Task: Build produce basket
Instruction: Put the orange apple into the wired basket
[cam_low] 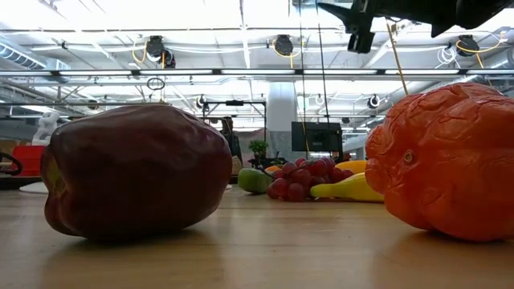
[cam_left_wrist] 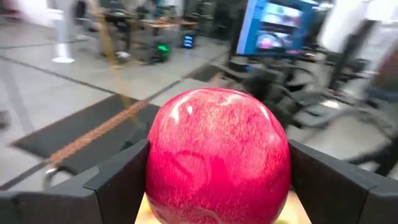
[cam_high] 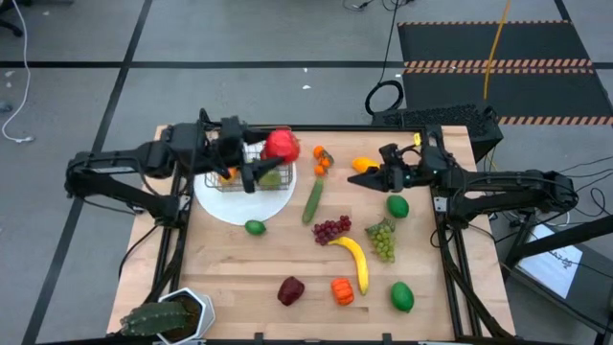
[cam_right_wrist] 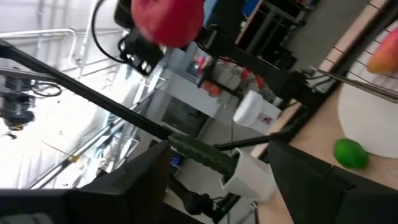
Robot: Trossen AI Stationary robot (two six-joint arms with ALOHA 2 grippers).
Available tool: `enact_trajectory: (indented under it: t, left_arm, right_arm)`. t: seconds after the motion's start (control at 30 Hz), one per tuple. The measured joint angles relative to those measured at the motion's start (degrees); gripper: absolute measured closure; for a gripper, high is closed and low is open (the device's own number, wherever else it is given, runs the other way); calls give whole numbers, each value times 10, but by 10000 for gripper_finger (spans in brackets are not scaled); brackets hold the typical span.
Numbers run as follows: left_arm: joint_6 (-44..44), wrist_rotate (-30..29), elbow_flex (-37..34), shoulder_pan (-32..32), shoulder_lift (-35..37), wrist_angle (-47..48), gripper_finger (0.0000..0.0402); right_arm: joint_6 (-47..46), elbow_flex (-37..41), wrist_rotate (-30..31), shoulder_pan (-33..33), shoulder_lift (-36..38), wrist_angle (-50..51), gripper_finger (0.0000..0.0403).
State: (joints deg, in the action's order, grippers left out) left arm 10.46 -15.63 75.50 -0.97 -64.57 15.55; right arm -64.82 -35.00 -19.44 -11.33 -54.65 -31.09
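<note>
In the high view, the left arm is seen reaching from the left edge toward the upper middle, where the left claw (cam_high: 273, 153) is clamped on a red apple (cam_high: 281, 145) above the basket (cam_high: 241, 178), which is set on a white plate (cam_high: 241, 203). The right arm is extended from the right; the right claw (cam_high: 367, 179) is held apart and empty over the surface (cam_high: 287, 259), beside a yellow-orange fruit (cam_high: 364, 164).

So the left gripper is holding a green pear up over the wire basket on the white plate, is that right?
Not quite. The left gripper holds a red apple, not a green pear; the left wrist view shows it filling the space between the fingers. In the high view the apple sits over the far right edge of the wire basket, which does stand on the white plate.
</note>
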Motion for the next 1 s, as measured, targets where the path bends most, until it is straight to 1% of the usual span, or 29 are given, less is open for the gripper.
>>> enact_trajectory:
  t: [0.13, 0.27, 0.33, 0.43, 0.57, 0.7, 0.83, 1.0]
  left_arm:
    - [0, -52, 0, -24, 21, 51, 56]
    - [18, -79, 0, -50, 24, 93, 55]
    - [40, -84, 0, -66, 21, 109, 55]
    - [98, -97, 0, -93, 17, 153, 55]
    - [191, -99, -1, -123, 3, 205, 55]
    - [262, -99, 0, -146, -4, 237, 55]
    - [287, -99, 0, -159, -21, 258, 55]
    - [271, -99, 0, -180, -53, 317, 55]
  right_arm:
    - [0, 0, 0, 0, 0, 22, 138]
    - [14, 0, 2, 0, 0, 25, 138]
    - [25, 0, 13, 0, 0, 27, 138]
    - [41, 0, 17, -5, 0, 27, 138]
    - [45, 0, 18, -16, 0, 27, 138]
    - [57, 0, 17, -33, 0, 30, 138]
    - [60, 0, 16, -49, 0, 34, 138]
    - [60, 0, 14, -60, 0, 36, 138]
